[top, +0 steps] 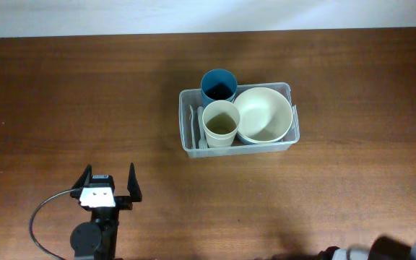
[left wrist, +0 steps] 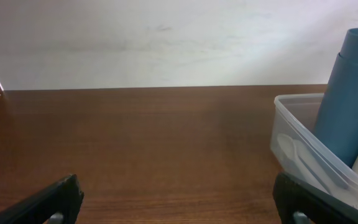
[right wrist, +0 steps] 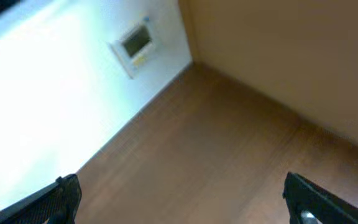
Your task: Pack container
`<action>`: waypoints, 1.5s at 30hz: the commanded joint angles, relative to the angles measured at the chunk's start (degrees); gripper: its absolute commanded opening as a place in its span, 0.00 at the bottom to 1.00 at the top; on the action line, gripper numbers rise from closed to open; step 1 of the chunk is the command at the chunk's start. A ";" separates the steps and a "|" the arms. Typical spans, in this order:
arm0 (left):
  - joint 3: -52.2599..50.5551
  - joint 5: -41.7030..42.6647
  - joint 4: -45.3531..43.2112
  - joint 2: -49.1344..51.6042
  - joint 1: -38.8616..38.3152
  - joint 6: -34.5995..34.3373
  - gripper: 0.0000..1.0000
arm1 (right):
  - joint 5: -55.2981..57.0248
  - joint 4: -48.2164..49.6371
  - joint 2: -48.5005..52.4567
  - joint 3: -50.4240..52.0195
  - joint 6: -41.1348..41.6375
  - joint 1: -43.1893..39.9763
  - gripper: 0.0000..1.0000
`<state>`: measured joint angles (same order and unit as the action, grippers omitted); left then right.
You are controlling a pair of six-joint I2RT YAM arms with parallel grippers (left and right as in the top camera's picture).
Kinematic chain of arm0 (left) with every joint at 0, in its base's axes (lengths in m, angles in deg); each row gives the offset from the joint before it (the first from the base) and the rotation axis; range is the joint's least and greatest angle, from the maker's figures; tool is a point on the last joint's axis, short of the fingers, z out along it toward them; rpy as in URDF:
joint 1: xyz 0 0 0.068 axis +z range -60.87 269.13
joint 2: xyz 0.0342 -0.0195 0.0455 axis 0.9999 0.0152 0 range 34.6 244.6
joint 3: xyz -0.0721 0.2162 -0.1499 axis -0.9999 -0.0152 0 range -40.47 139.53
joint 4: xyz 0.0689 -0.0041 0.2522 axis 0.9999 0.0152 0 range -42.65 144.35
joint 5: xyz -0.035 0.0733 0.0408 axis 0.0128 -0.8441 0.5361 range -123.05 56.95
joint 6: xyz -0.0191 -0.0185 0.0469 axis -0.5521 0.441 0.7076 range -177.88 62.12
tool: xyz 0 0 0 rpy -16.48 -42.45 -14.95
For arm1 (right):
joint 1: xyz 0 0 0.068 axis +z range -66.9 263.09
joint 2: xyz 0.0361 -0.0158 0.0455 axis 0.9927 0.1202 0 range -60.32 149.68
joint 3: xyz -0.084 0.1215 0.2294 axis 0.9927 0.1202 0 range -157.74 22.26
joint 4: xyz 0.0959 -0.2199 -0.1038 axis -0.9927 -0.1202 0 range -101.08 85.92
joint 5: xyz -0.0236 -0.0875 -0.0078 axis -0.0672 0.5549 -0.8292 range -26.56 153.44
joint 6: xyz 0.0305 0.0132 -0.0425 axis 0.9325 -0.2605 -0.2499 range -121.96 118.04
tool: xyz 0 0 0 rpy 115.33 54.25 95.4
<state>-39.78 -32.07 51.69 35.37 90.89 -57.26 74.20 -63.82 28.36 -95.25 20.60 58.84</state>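
The clear plastic container (top: 190,148) stands right of the table's middle. In it are a blue cup (top: 218,85), a cream cup (top: 220,123), a cream bowl (top: 263,114) nested in a blue bowl, and pale utensils along its left wall. My left gripper (top: 108,181) is open and empty near the front edge, well left of the container. In the left wrist view the container (left wrist: 294,146) and the blue cup (left wrist: 350,93) show at the right. My right gripper (right wrist: 182,202) is open and empty; only part of its arm (top: 396,249) shows at the overhead view's bottom right.
The brown wooden table (top: 85,94) meets a white wall at the back. The right wrist view shows the table (right wrist: 216,143), a wall and a small wall panel (right wrist: 135,43).
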 commanded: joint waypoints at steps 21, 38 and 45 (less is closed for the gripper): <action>-0.20 -0.76 0.42 -0.48 0.33 1.11 1.00 | -5.60 62.40 -52.28 72.76 -34.77 21.00 0.99; -0.20 -0.79 0.42 -0.48 0.33 1.11 1.00 | -14.88 65.35 -78.58 103.06 -34.58 21.55 0.99; -0.20 -0.79 0.42 -0.48 0.33 1.11 1.00 | -15.08 65.44 -85.02 109.61 -34.58 20.59 0.99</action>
<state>-39.78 -32.49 51.75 35.33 90.89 -57.24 60.28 1.24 -54.15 12.17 -14.02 79.87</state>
